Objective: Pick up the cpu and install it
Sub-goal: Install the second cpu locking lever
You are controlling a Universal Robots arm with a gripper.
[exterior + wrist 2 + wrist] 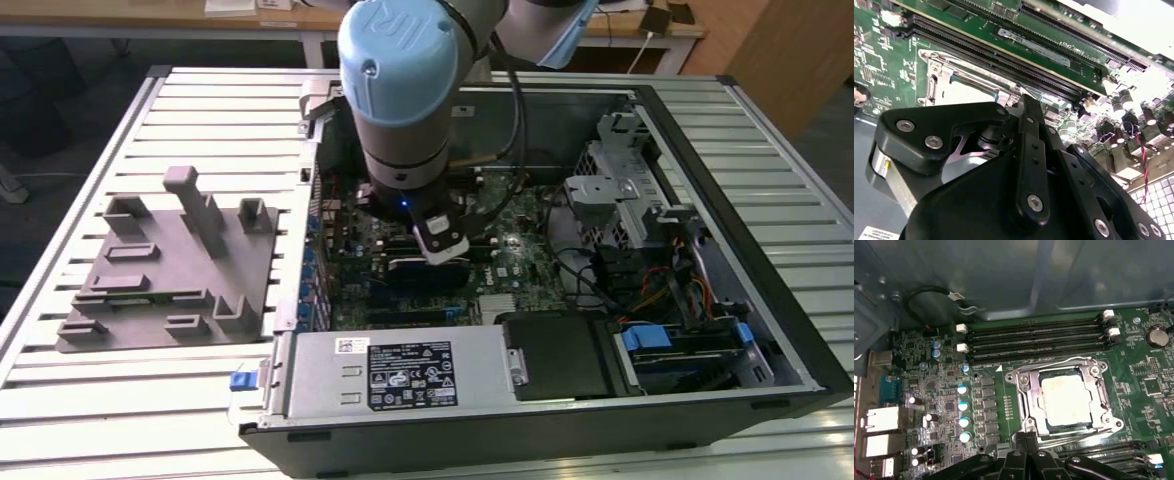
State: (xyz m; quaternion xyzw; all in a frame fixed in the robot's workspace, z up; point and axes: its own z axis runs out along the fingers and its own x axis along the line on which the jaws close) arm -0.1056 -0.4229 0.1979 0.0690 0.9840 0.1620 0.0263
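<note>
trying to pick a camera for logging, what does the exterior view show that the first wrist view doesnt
Exterior view alone: the whole open computer case, the grey tray beside it on the slatted table, and the arm reaching in. First wrist view alone: the cpu sitting inside the metal socket frame, with empty memory slots next to it. Both: the green motherboard and the pincer.

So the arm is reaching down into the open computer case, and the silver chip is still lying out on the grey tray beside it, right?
Not quite. The arm does reach down into the open computer case, but the cpu isn't on the grey tray. The first wrist view shows it sitting in the metal socket frame on the green motherboard.
</note>
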